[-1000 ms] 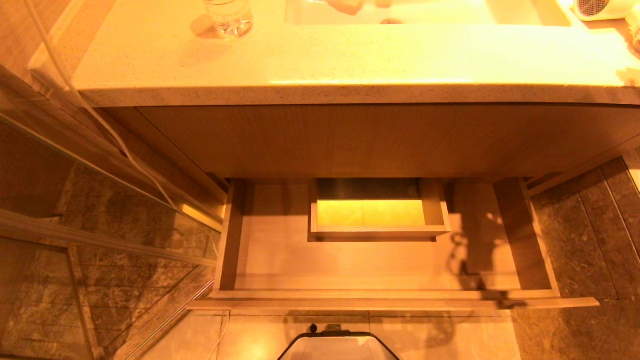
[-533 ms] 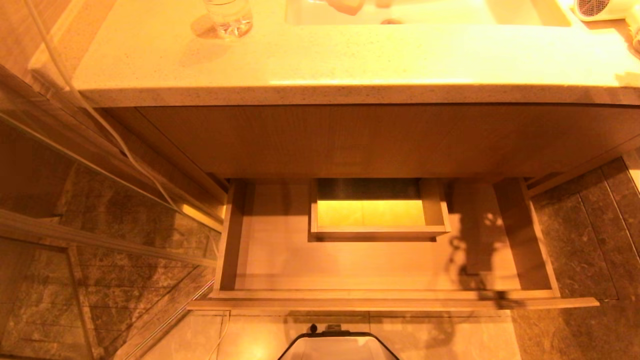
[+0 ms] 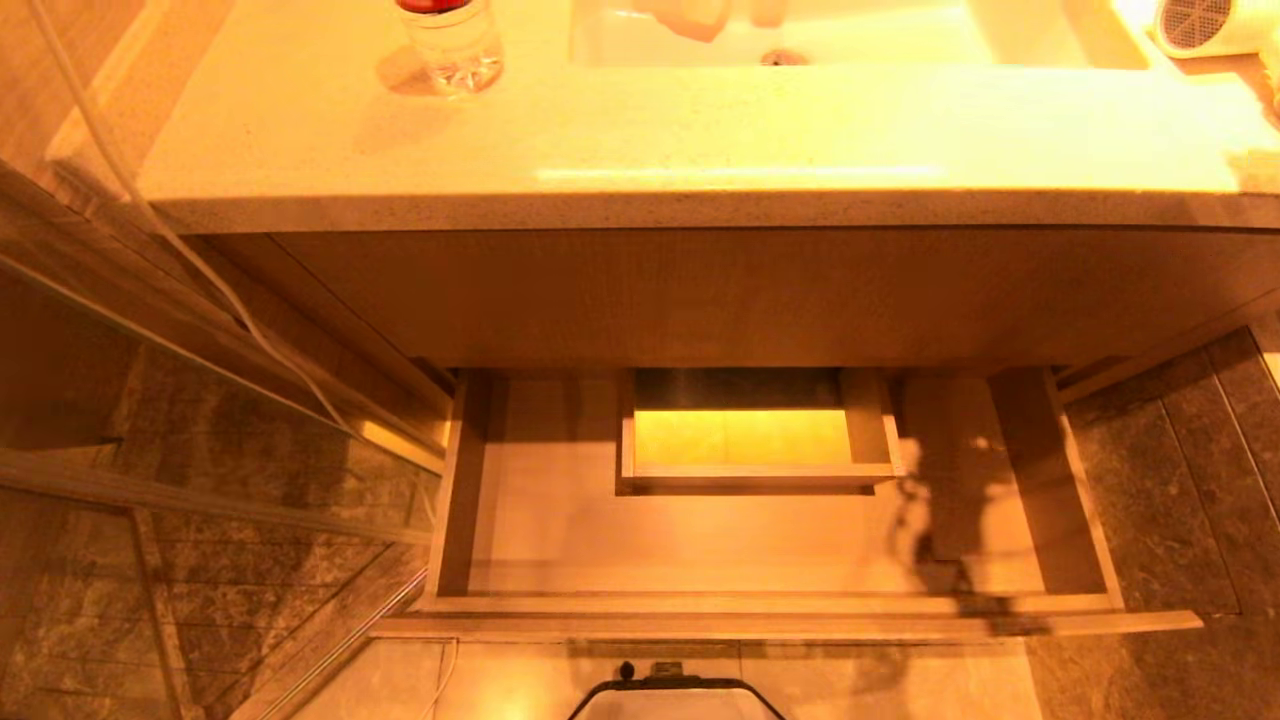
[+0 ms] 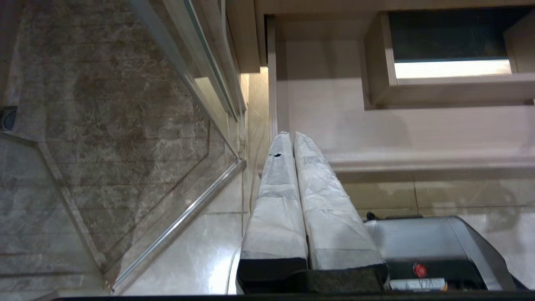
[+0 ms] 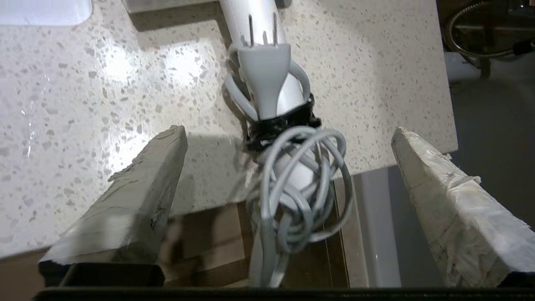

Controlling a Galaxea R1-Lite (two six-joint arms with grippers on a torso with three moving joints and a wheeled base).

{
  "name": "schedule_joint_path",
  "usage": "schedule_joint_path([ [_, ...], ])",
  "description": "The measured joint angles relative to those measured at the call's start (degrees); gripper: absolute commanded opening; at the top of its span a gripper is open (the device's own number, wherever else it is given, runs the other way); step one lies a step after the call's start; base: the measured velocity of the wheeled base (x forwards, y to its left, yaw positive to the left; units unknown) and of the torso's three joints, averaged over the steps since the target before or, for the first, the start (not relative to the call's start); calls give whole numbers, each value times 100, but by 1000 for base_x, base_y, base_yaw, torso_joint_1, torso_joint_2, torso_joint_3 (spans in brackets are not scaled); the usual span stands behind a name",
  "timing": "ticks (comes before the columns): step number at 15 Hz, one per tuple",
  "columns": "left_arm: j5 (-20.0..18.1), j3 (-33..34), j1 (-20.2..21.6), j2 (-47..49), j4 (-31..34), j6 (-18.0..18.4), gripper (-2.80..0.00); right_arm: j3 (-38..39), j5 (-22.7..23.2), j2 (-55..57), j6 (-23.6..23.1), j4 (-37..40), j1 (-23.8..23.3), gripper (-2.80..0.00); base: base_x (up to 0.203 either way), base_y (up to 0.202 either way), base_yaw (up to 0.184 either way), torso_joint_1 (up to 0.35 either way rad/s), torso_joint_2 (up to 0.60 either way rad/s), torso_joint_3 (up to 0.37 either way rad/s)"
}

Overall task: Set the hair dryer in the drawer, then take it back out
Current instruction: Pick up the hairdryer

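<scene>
The white hair dryer (image 3: pixel 1200 22) lies on the countertop (image 3: pixel 700 130) at its far right corner, mesh end showing. In the right wrist view its handle (image 5: pixel 267 79) carries the grey plug, and the bundled grey cord (image 5: pixel 296 188) hangs past the counter's edge. My right gripper (image 5: pixel 288 130) is open, one finger on each side of the cord bundle, touching nothing. The drawer (image 3: pixel 560 540) stands pulled out below the counter, pale inside, nothing lying in it, with its boxed cut-out (image 3: pixel 760 435). My left gripper (image 4: pixel 292 134) is shut and parked above the floor by the drawer's (image 4: pixel 376 129) left front corner.
A clear bottle with a red label (image 3: pixel 450 40) stands on the counter's left, beside the sink basin (image 3: pixel 850 30). A glass partition (image 3: pixel 200 400) with a hanging cable runs along the left. Dark stone floor (image 3: pixel 1160 480) lies right of the drawer. My base (image 3: pixel 675 700) is just before the drawer front.
The whole head view has slid down a little, showing more of the counter's back: the camera moved. Hair dryer and drawer have stayed where they were.
</scene>
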Motion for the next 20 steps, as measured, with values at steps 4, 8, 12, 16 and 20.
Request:
schedule_joint_path([
  [4,0,0,0,0,2,0,-280,7,-1,11,-111,-16,4,0,0,0,0,118,0,106],
  [8,0,0,0,0,2,-1,-280,7,-9,44,-113,-163,6,0,0,0,0,4,1,7],
  [12,0,0,0,0,2,0,-280,64,-23,147,-94,-50,-44,0,0,0,0,0,0,0],
  [16,0,0,0,0,0,-1,-280,77,-19,340,-61,-44,-62,0,0,0,0,0,0,0],
  [20,0,0,0,0,0,0,-280,73,-4,511,-61,-33,-55,0,0,0,0,0,0,0],
])
